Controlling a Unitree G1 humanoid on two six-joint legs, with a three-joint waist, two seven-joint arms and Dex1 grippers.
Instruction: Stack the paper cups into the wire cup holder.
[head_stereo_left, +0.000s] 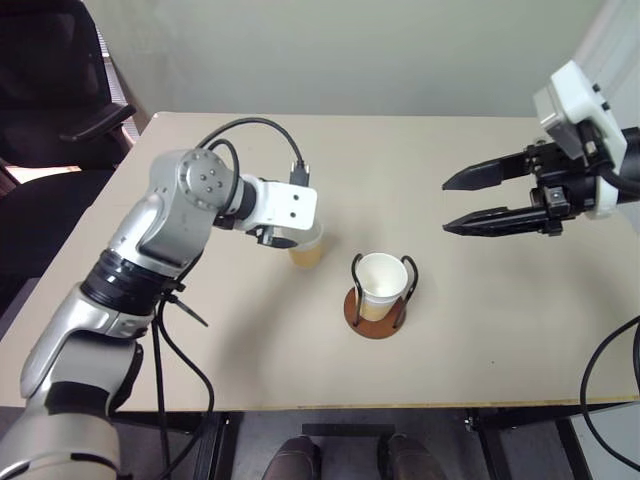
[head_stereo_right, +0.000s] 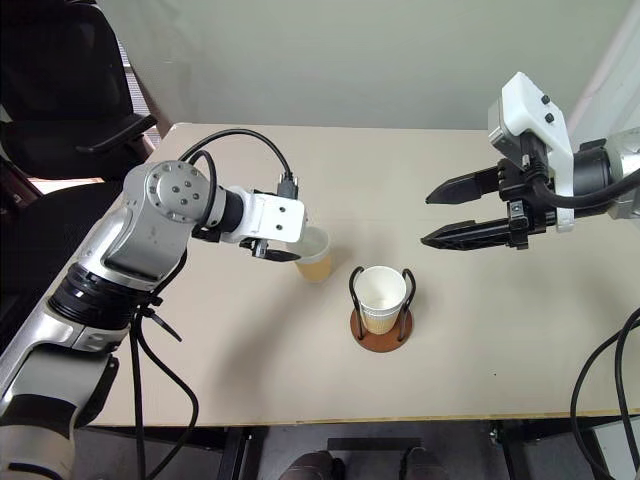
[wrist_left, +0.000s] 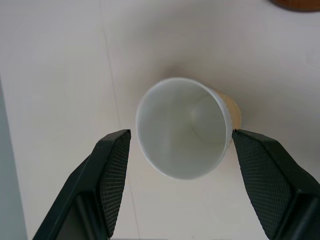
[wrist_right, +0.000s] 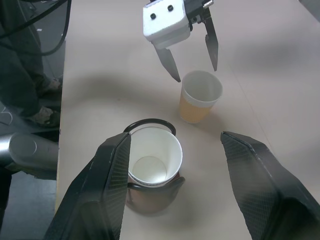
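Beige tabletop (head_stereo_left: 480, 330) carries the wire cup holder (head_stereo_left: 377, 318), a reddish-brown disc with two black wire loops, one tan paper cup (head_stereo_left: 381, 283) already seated inside. Just beside the holder, toward your left arm, stands a second tan paper cup (wrist_left: 186, 127), upright. Your left gripper (wrist_left: 177, 150) straddles its rim, jaws wide, not yet touching. Centre the fingers, lower slightly, close gently below the rim. Your right gripper (head_stereo_left: 448, 206) hovers well apart from the holder, spread and empty.

One paper cup (head_stereo_right: 382, 296) upright inside wire cup holder (head_stereo_right: 380, 325); second tan cup (head_stereo_right: 315, 253) upright just left of holder.
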